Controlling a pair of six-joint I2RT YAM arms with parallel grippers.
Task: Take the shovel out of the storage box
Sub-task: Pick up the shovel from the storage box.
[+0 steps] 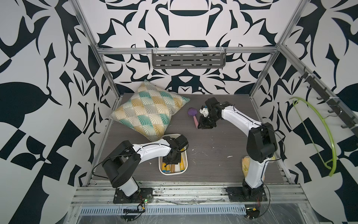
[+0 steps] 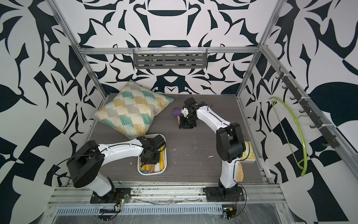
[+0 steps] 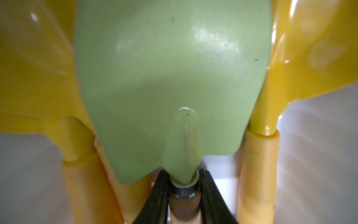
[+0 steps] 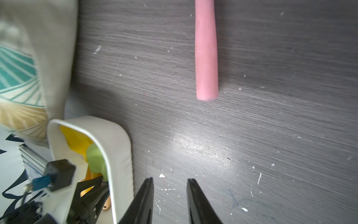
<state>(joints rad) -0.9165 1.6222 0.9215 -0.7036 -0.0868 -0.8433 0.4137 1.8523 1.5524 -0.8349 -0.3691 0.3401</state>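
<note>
I have left gripper clamped on green shovel; right gripper parted, empty; flanking yellow tools may snag during lift.

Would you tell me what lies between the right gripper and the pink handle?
Only bare, speckled tabletop, as the right wrist view shows.

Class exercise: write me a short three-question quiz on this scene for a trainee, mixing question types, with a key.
1. True or false: the pink-handled tool lies on the table, outside the storage box.
2. Which colour is the blade of the shovel whose handle the left gripper clamps? A yellow, B green, C purple.
3. Fill in: the right gripper has its jaws ___, with nothing between them.
Key: 1 true; 2 B; 3 open.
</note>
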